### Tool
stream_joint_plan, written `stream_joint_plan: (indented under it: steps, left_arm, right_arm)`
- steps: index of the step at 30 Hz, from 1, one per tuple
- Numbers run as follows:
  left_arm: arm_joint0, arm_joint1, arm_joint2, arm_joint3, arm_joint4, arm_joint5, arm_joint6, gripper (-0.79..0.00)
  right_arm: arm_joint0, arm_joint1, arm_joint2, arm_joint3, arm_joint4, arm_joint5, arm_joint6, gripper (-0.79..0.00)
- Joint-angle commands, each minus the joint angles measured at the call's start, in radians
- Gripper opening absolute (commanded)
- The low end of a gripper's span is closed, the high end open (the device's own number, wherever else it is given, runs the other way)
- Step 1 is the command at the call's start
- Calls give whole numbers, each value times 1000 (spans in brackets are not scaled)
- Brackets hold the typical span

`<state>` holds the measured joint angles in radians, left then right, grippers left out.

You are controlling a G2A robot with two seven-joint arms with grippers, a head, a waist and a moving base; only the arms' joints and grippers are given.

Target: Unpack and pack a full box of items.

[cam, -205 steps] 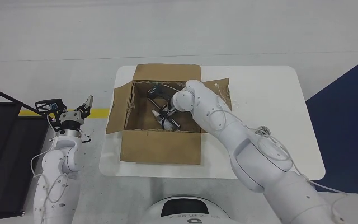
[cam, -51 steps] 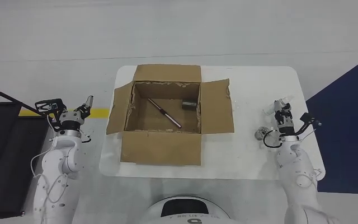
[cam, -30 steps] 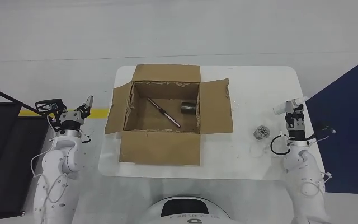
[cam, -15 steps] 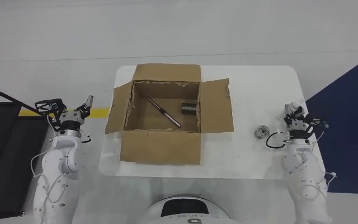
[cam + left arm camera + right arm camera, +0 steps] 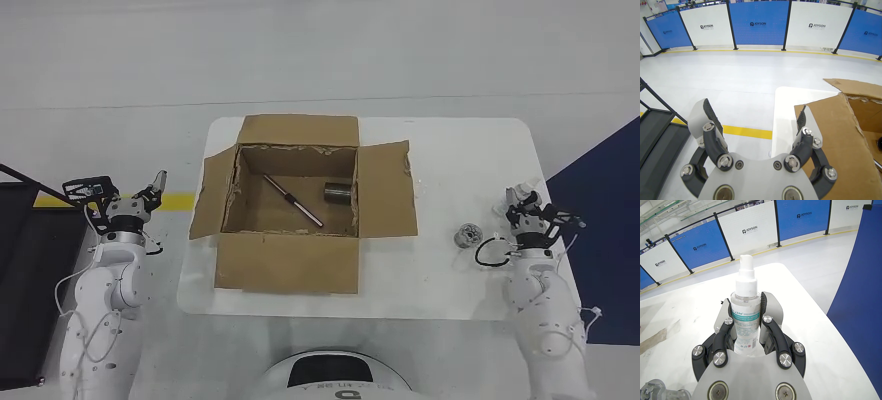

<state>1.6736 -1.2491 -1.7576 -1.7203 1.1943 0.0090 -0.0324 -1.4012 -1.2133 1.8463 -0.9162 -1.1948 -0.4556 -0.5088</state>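
The open cardboard box [image 5: 288, 266] stands on the white table [image 5: 470, 160]. On its floor lie a thin metal rod [image 5: 293, 201] and a dark cylinder [image 5: 338, 192]. My right gripper [image 5: 524, 207] [image 5: 745, 302] is over the table's right edge, shut on a clear spray bottle [image 5: 745, 317] [image 5: 513, 193] with a white pump top. Whether the bottle touches the table I cannot tell. My left gripper [image 5: 118, 186] [image 5: 754, 108] hangs open off the table's left side, beside the box's left flap [image 5: 831, 132], with nothing between its fingers.
A small metal part [image 5: 465, 236] [image 5: 653, 389] lies on the table just left of my right gripper. A dark rack [image 5: 657, 130] stands on the floor to the left. Bare tabletop lies between the box and the right edge.
My right arm came out of the box with the spray bottle and carried it to the table's right edge; in the last half second it barely shifted. The left arm stayed still.
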Motion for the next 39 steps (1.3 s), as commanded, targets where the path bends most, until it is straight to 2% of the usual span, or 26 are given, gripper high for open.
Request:
stream_joint_plan:
  steps: [1,9,12,15,20,24,28,30,33,39]
  left_arm:
    - [0,0,0,0,0,0,0,0]
    - [0,0,0,0,0,0,0,0]
    - [0,0,0,0,0,0,0,0]
    - [0,0,0,0,0,0,0,0]
    - [0,0,0,0,0,0,0,0]
    - [0,0,0,0,0,0,0,0]
    - [0,0,0,0,0,0,0,0]
    - [0,0,0,0,0,0,0,0]
    - [0,0,0,0,0,0,0,0]
    - [0,0,0,0,0,0,0,0]
  right_arm:
    - [-10,1,3,-12,7,-15,-11,-763]
    - [-59,6,-1,-73,-12,-9,-10,-785]
    - [-74,9,2,-88,2,-49,20,-785]
    - [-92,20,29,-107,35,-127,116,-785]
    - [-135,45,91,-173,105,-261,350,-785]
    - [-150,55,112,-233,165,-275,505,-785]
    - [-139,58,102,-267,205,-236,612,-785]
    - [-128,58,90,-276,212,-214,651,-646]
    - [-109,60,71,-281,212,-188,700,-557]
    - [-71,66,49,-258,232,-185,766,-505]
